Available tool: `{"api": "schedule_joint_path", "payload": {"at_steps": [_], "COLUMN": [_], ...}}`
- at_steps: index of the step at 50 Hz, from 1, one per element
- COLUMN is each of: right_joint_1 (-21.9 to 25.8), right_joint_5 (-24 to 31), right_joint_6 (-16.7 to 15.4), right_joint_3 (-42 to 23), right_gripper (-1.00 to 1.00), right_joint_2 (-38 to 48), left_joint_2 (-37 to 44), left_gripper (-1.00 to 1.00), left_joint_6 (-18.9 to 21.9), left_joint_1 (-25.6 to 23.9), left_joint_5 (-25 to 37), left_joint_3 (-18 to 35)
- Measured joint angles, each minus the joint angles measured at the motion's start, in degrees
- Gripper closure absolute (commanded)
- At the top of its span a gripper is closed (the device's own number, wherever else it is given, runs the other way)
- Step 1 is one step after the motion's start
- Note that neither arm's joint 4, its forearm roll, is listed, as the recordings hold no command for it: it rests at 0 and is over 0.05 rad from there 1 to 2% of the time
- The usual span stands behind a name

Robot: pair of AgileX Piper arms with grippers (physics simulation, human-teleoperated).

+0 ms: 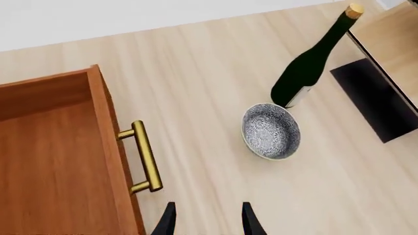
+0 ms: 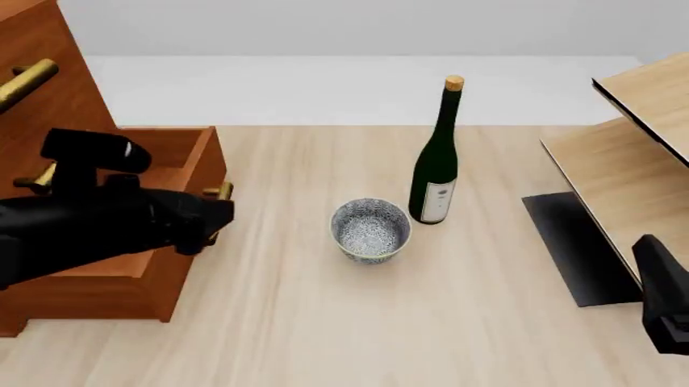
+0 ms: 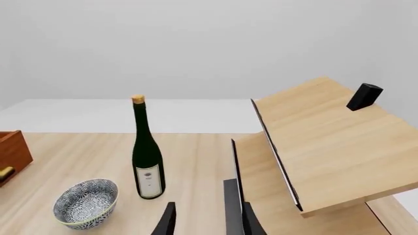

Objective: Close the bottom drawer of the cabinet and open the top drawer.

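The cabinet (image 2: 48,121) stands at the far left. Its bottom drawer (image 2: 173,161) is pulled out and open; it shows in the left wrist view (image 1: 52,147) with its brass handle (image 1: 145,156). My left gripper (image 1: 207,223) is open and empty, just in front of the drawer front and close beside that handle (image 2: 219,192). In the front view the left gripper (image 2: 205,224) hangs over the drawer's front corner. The top drawer's brass handle (image 2: 27,81) shows at the upper left, its front shut. My right gripper (image 3: 207,223) is open and empty, low at the table's right.
A blue-patterned bowl (image 2: 370,230) sits mid-table, with a dark green corked bottle (image 2: 436,161) upright just behind it. A pale wood shelf unit (image 2: 635,153) with a black base (image 2: 570,246) stands at the right, close ahead of my right arm (image 2: 662,306).
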State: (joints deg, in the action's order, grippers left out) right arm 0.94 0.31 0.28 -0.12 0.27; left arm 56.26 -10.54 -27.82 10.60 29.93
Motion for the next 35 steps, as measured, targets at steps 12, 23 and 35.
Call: {"api": "schedule_joint_path", "payload": {"at_steps": [12, 23, 35], "right_joint_1": [0.15, 0.28, 0.5], "right_joint_5": [0.03, 0.13, 0.18], "right_joint_6": [0.07, 0.14, 0.19], "right_joint_3": [0.0, 0.0, 0.0], "right_gripper": [-1.0, -1.0, -1.0], "right_joint_2": [-0.04, -0.13, -0.18], "left_joint_2": [3.18, 5.84, 8.22], "left_gripper": [-1.0, -1.0, -1.0], "left_joint_6": [-1.27, -3.02, -2.46], "left_joint_1": [-1.34, -1.81, 0.76], "left_joint_5": [-2.05, -3.79, -5.4], "left_joint_3": [-2.09, -3.69, -5.74]}}
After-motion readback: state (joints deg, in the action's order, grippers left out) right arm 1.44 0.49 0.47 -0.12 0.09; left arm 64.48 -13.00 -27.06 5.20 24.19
